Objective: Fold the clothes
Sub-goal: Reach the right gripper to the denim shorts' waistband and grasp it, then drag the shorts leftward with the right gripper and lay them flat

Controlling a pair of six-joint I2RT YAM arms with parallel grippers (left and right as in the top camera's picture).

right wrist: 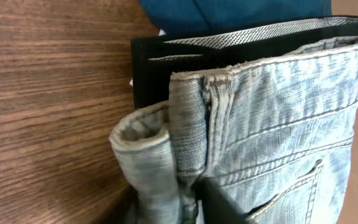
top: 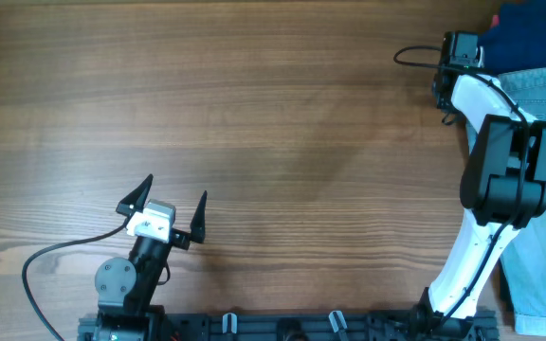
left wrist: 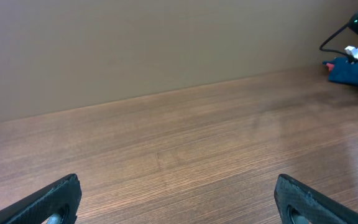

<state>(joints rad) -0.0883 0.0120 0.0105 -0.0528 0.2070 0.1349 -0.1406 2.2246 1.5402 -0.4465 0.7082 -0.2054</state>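
Observation:
Light blue jeans point(top: 538, 189) lie along the table's right edge, and their waistband fills the right wrist view point(right wrist: 260, 124). My right gripper point(right wrist: 166, 205) is shut on a bunched fold of the jeans' waistband, at the far right of the table point(top: 453, 90). A black garment point(right wrist: 166, 56) and a dark blue garment point(top: 529, 33) lie beyond the jeans; the dark blue one also shows in the left wrist view point(left wrist: 347, 70). My left gripper point(top: 164, 210) is open and empty, hovering over bare wood near the front left, also seen in its own wrist view point(left wrist: 179, 202).
The wooden table point(top: 254, 114) spans the scene. A black cable point(top: 415, 57) loops by the right wrist. Another cable point(top: 45, 265) trails from the left arm's base at the front edge.

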